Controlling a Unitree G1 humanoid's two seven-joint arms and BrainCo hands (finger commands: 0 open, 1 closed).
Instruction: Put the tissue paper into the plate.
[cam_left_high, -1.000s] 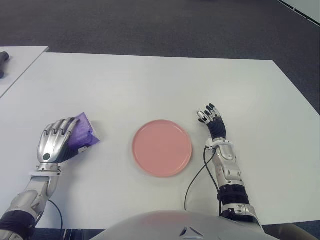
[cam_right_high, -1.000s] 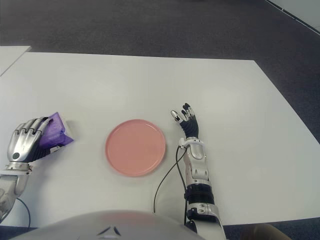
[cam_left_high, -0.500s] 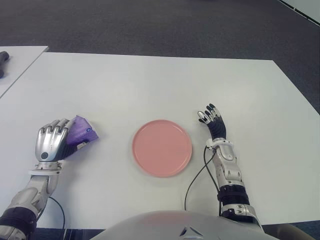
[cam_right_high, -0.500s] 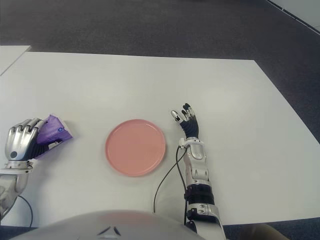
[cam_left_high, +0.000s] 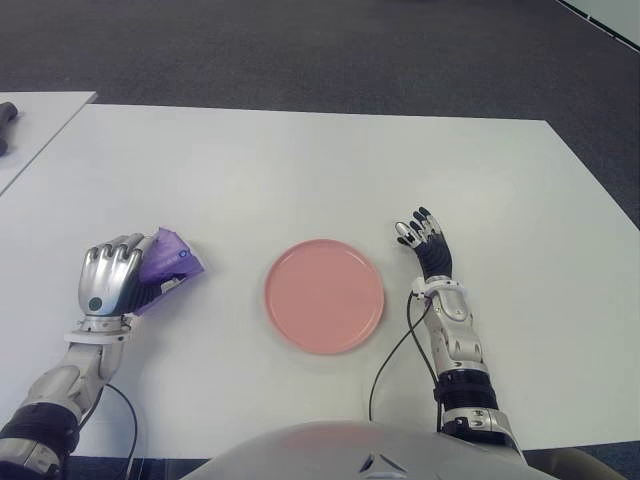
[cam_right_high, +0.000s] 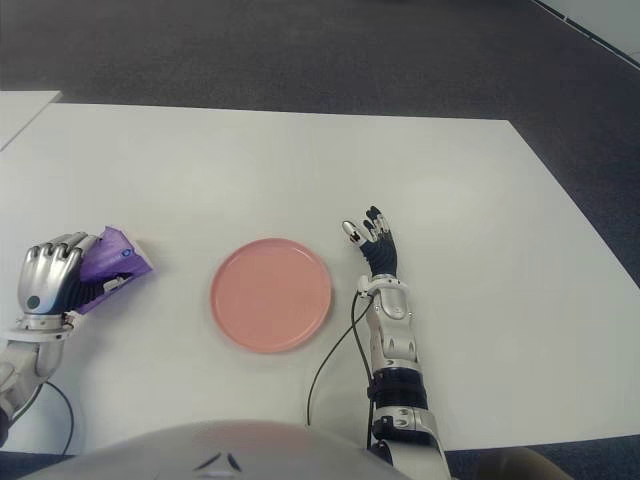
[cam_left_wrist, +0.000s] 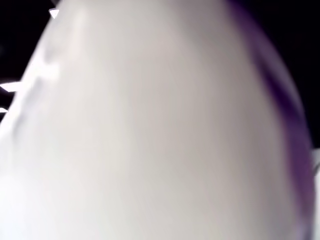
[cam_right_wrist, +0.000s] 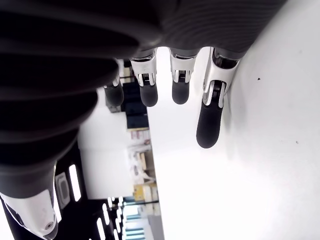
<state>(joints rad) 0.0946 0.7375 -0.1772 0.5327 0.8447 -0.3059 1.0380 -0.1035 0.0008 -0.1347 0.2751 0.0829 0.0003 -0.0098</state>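
No readable text anywhere, no labels, brands, numbers or signs, small pale mark on the purple tissue paper pack (cam_left_high: 172, 262) too tiny to make out, pink plate (cam_left_high: 324, 295) plain, white table (cam_left_high: 300, 170) unmarked

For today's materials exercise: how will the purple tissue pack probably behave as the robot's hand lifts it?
The purple tissue pack, gripped by the left hand, looks creased, so it is probably soft and squashy. It seems small beside the pink plate, so likely light. Its wrapper looks glossy, so it might slip.
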